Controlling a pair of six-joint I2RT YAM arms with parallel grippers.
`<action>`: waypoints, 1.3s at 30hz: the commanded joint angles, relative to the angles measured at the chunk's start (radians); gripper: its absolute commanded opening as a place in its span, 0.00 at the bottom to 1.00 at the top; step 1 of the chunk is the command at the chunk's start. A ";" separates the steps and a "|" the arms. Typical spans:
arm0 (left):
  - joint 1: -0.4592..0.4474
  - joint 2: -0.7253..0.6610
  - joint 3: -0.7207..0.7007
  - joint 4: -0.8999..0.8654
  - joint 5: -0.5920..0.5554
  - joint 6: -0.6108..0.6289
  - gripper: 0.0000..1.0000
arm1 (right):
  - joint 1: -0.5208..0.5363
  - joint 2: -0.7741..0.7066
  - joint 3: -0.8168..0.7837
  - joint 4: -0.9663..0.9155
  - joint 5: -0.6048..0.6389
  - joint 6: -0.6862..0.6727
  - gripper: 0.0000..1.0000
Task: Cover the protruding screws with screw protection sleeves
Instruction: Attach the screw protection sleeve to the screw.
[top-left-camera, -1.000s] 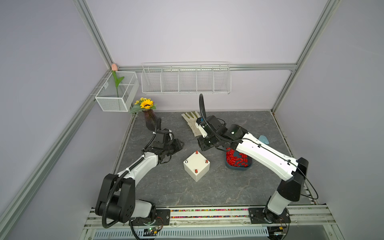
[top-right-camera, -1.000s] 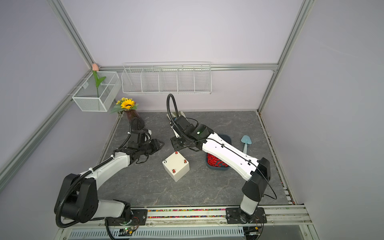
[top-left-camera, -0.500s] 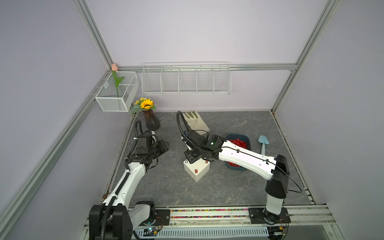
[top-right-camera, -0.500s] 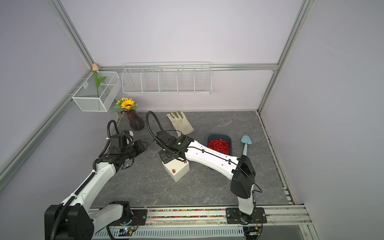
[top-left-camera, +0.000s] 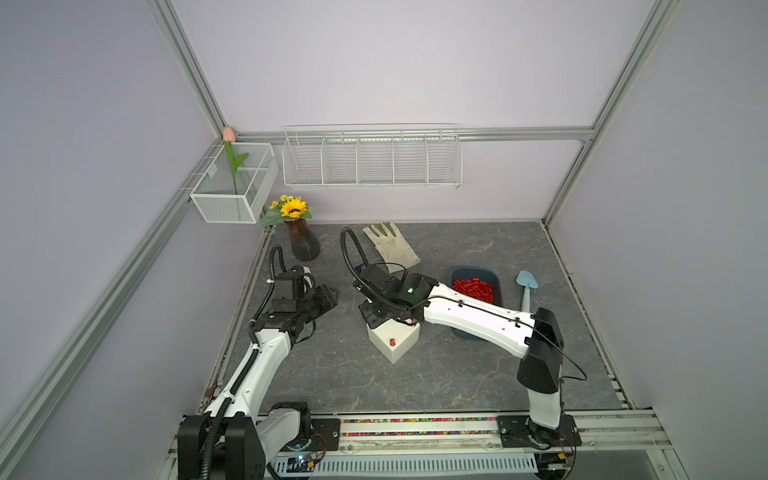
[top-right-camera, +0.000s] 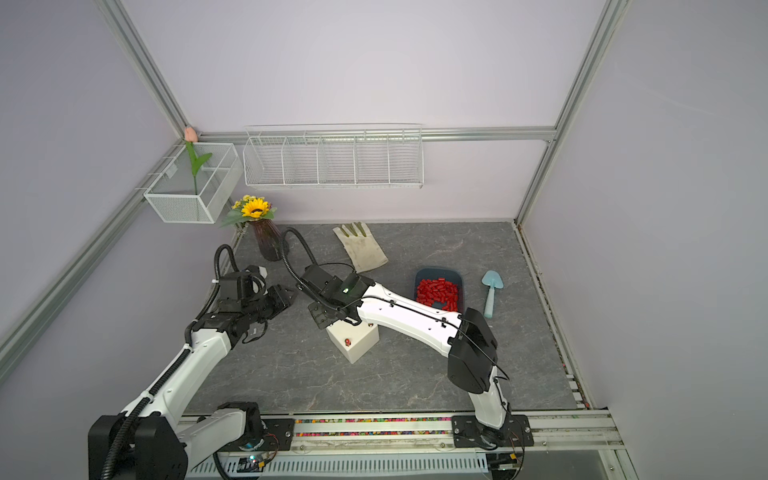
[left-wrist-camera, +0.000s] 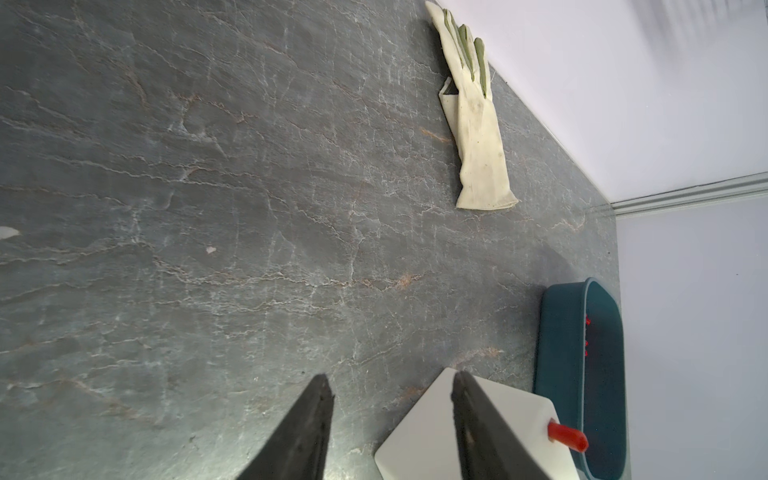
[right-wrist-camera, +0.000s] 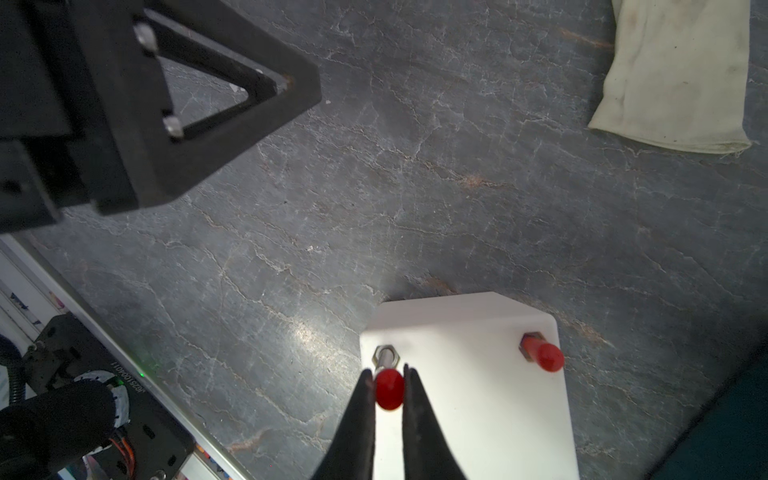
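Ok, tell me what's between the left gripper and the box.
Only bare table separates the left gripper from the box, in a top view.

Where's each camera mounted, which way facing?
Top views: high over the rail, looking down toward the back wall; left arm, right arm show.
Left wrist: on left arm, facing the glove; open left gripper shows.
Right wrist: above the white box; right gripper shut on a red sleeve.
Shared: both wrist views show box and glove.
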 joint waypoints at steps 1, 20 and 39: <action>0.009 -0.013 0.004 0.000 0.010 0.014 0.50 | 0.005 0.017 0.021 -0.018 0.014 0.008 0.16; 0.017 -0.019 0.000 -0.005 0.010 0.015 0.50 | 0.002 0.043 0.011 -0.020 -0.001 0.006 0.16; 0.023 -0.035 -0.009 -0.009 0.009 0.011 0.50 | 0.003 0.021 -0.038 -0.012 -0.025 0.026 0.15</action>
